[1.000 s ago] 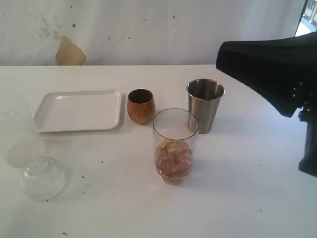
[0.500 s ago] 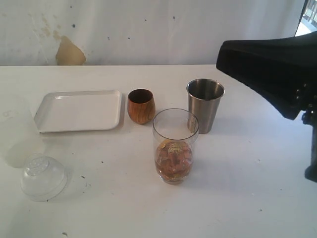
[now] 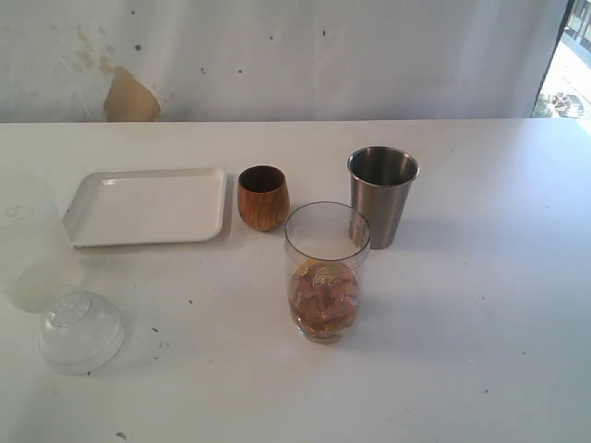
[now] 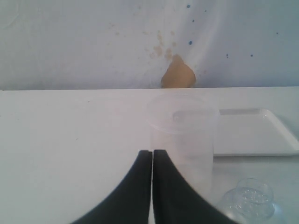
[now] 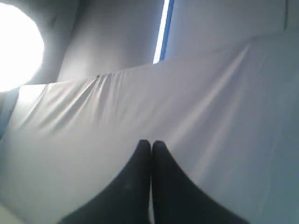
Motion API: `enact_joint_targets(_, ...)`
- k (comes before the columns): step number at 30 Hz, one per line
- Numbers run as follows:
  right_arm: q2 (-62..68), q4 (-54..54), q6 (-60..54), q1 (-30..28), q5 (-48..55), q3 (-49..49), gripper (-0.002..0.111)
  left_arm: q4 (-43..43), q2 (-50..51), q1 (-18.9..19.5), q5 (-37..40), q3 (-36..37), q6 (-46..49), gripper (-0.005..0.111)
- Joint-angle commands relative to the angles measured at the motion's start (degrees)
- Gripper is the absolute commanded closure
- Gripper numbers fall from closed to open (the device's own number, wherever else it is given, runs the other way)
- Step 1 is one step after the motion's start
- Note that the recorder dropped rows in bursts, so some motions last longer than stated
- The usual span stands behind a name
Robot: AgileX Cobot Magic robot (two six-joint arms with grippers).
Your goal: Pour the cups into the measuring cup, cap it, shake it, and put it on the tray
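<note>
The measuring cup (image 3: 325,272), clear with brown pieces in its lower part, stands uncapped at the table's middle. Behind it are the brown wooden cup (image 3: 263,197) and the steel tumbler (image 3: 382,196), both upright. The white tray (image 3: 148,208) lies bare at the left. The domed clear cap (image 3: 80,329) rests on the table at the front left. Neither arm shows in the exterior view. My left gripper (image 4: 152,151) is shut and holds nothing; it points past a frosted container (image 4: 183,135) toward the tray (image 4: 254,137) and the cap (image 4: 247,203). My right gripper (image 5: 151,142) is shut, holds nothing and faces white cloth.
The frosted translucent container (image 3: 32,245) stands at the far left edge, between the tray and the cap. A white backdrop with a tan stain (image 3: 129,97) closes the table's far side. Bright daylight (image 3: 565,88) shows at the far right.
The black right arm that filled the upper right of the exterior view has withdrawn to the right and out of the picture. The cups, tray and cap have not moved.
</note>
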Motion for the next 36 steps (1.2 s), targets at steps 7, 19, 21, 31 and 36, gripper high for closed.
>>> enact_joint_targets(7, -11.95, 31.89, -37.10, -0.15, 14.10, 8.74, 0.108, -0.35, -0.23, -0.36, -0.70, 0.33, -0.06, 0.106)
enact_joint_targets(19, -27.97, 35.52, -46.57, -0.27, 32.45, 23.50, 0.108, -0.35, -0.23, -0.36, -0.70, 0.33, -0.06, 0.106)
enact_joint_targets(21, -31.24, 36.41, -48.84, -0.27, 36.70, 26.23, 0.108, -0.35, -0.23, -0.36, -0.70, 0.33, -0.06, 0.106)
enact_joint_targets(31, -34.81, 39.26, -48.64, -3.21, 58.98, 26.28, 0.108, -0.35, -0.23, -0.36, -0.70, 0.33, -0.06, 0.106)
enact_joint_targets(36, -35.91, 36.50, -44.11, -6.53, 64.94, 26.28, 0.108, -0.35, -0.23, -0.36, -0.70, 0.33, -0.06, 0.106)
